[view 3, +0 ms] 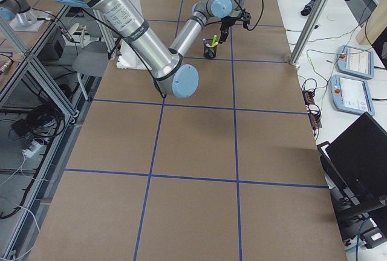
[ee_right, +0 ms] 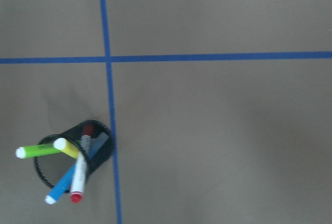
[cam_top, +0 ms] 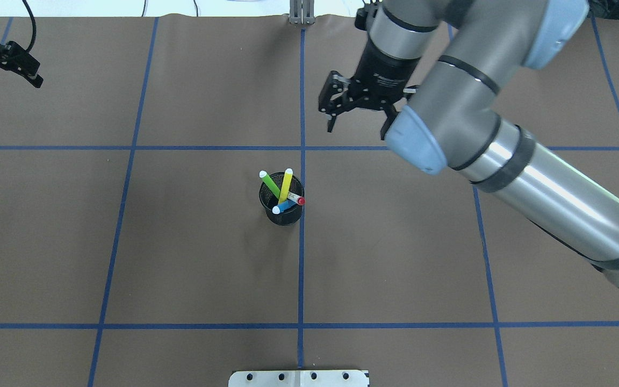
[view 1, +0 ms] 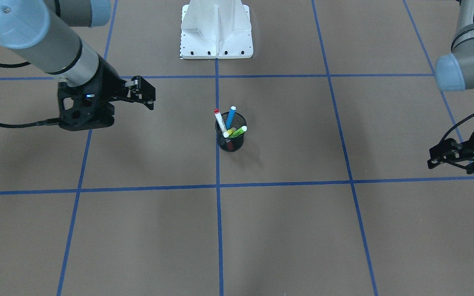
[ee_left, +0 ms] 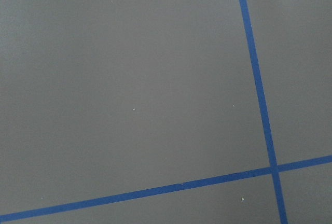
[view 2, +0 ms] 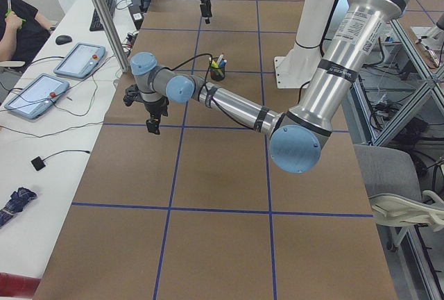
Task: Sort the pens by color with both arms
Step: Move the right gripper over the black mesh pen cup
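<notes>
**penwatcher:** Where are the pens sitting?

**gridguy:** All four are standing tilted in the black mesh cup (cam_top: 286, 217), around the middle of the counter (cam_top: 180, 258), and the cup is right up against the centre blue tape line (cam_top: 301, 279). The green pen (cam_top: 269, 184) and yellow pen (cam_top: 286, 185) lean away from the robot. The blue pen (cam_top: 283, 206) and the red-capped white pen (cam_top: 296, 200) lean toward it.

**penwatcher:** And the arms?

**gridguy:** The right tool (cam_top: 357, 124) hangs above the counter beyond the cup, fingers spread, nothing in it. The left tool (cam_top: 14, 75) is way off by the far left corner, also spread and holding nothing.
</notes>
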{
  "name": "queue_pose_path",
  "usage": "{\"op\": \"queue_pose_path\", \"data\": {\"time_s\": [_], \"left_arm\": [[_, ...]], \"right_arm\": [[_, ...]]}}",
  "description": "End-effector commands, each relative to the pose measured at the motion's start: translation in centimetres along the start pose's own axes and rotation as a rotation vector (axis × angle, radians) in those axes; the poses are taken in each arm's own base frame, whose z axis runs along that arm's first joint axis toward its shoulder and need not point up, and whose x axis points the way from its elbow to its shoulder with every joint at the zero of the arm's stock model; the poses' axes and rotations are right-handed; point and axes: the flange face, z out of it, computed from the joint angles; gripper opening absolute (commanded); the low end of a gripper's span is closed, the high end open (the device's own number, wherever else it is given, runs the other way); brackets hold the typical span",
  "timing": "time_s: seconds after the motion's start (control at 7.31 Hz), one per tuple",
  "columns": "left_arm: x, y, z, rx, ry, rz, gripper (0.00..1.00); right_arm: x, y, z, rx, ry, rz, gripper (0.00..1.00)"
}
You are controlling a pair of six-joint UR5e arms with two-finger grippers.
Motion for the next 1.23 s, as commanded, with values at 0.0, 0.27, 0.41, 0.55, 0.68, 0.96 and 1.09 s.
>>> {"op": "queue_pose_path", "data": {"time_s": [0.0,0.27,0.41,0.55,0.68,0.96,1.09], "left_arm": [[2.9,0.4,2.4,-0.025,0.015,-0.038,0.99],[4.7,0.0,2.7,-0.019,0.025,-0.037,0.99],[4.7,0.0,2.7,-0.019,0.025,-0.037,0.99],[4.7,0.0,2.7,-0.019,0.025,-0.036,0.99],[4.9,-0.2,2.8,-0.020,0.025,-0.033,0.99],[4.8,-0.3,2.8,-0.021,0.025,-0.031,0.99],[4.9,-0.3,2.8,-0.020,0.026,-0.026,0.99]], "right_arm": [[-8.1,-0.5,2.7,-0.041,0.043,0.024,1.00],[-10.4,1.0,6.2,-0.017,0.108,-0.015,1.00],[-11.3,2.0,8.5,-0.026,0.137,-0.036,1.00],[-12.1,3.2,10.3,-0.027,0.158,-0.062,0.99],[-12.5,3.5,10.9,-0.029,0.163,-0.070,0.99],[-14.2,3.2,11.3,-0.031,0.159,-0.059,0.96],[-14.5,3.3,12.6,-0.032,0.154,-0.018,0.93]]}}
